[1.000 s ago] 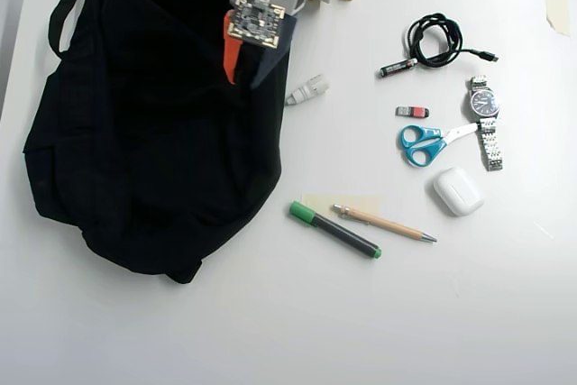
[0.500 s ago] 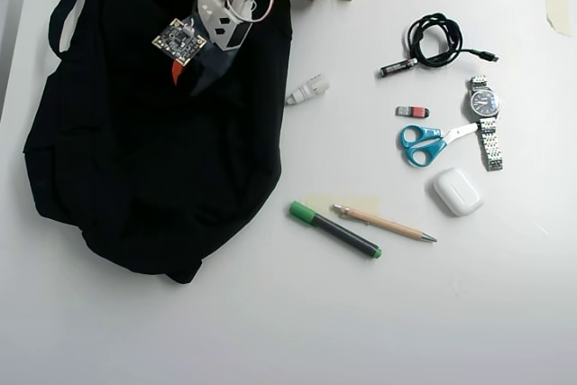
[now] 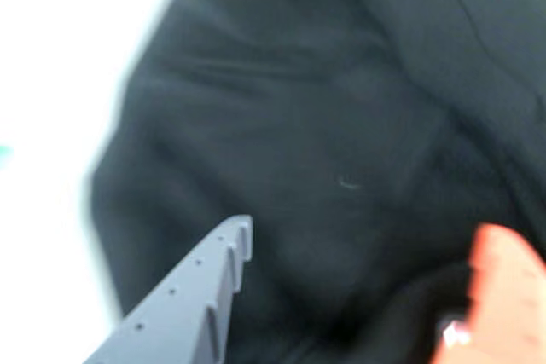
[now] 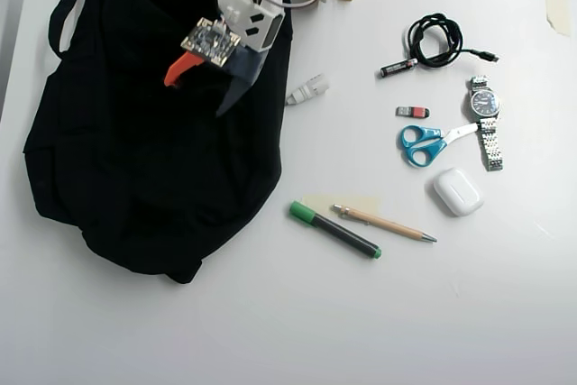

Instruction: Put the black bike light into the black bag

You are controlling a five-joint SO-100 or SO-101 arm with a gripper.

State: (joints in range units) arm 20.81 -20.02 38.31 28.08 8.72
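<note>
The black bag (image 4: 144,151) lies spread over the left part of the white table in the overhead view, its strap running off at the top left. It also fills the wrist view (image 3: 324,125). My gripper (image 4: 194,96) hangs over the bag's upper middle with the jaws wide apart and nothing between them. In the wrist view the gripper (image 3: 367,236) shows a grey finger (image 3: 196,296) and an orange finger (image 3: 503,296) above the dark fabric. The black bike light is partly visible in the wrist view, beside the orange finger.
Right of the bag lie a small grey-white cylinder (image 4: 306,90), a black-and-green marker (image 4: 334,229), a pen (image 4: 383,223), blue scissors (image 4: 424,143), a white earbud case (image 4: 458,191), a watch (image 4: 487,123), a coiled black cable (image 4: 437,40) and a small stick (image 4: 412,112).
</note>
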